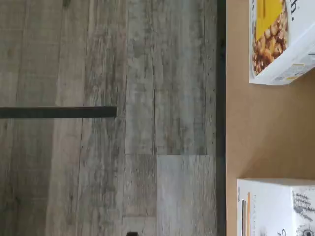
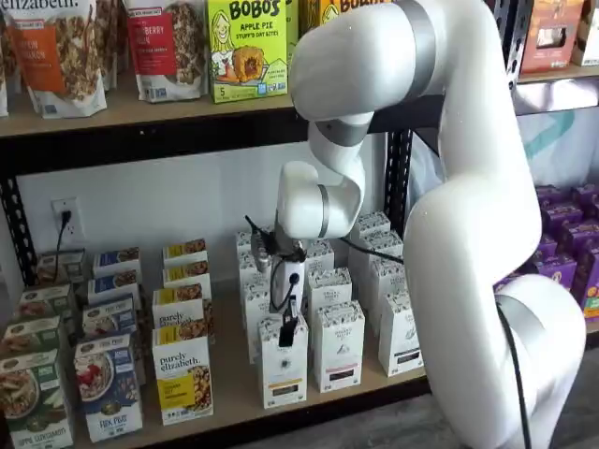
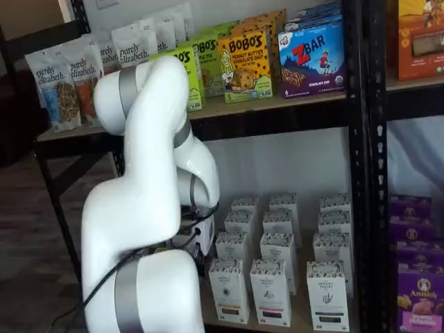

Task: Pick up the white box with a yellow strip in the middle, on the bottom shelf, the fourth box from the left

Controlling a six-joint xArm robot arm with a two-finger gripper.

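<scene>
Tan wood forms the bottom shelf (image 2: 234,398), and along its front edge, taken from left to right, a wide "purely elizabeth" box (image 2: 182,379) with a yellow panel is seen, then the white box (image 2: 283,369) with the yellowish strip low on its front, then a like white carton with a pink strip (image 2: 339,346). The gripper (image 2: 289,323) hangs just in front of the white box's upper part; its black fingers are seen side-on, its jaws are taken to stand fully apart, and nothing is held. The main risk is judged to be the close spacing. If the approach drifts left, the yellow-panel box could be nudged. If it drifts right, the pink-strip carton could be caught instead, or pinched together with the target. A tall, narrow carton is also likely to be tipped backward into the row behind if it is pushed before the fingers close. A grip taken too near the top could let it swing or slip. In the wrist view the white box (image 1: 275,206) and the yellow-panel box are shown well apart on the bare board, beside the black front rail (image 1: 221,98). Beyond the rail, a grey weathered plank floor (image 1: 98,147) is seen. Behind the shelf a white wall with a power outlet (image 2: 65,215) is visible, an upper shelf (image 2: 122,112) of snack packs runs above, and purple boxes (image 2: 562,267) are stacked at the far right.
</scene>
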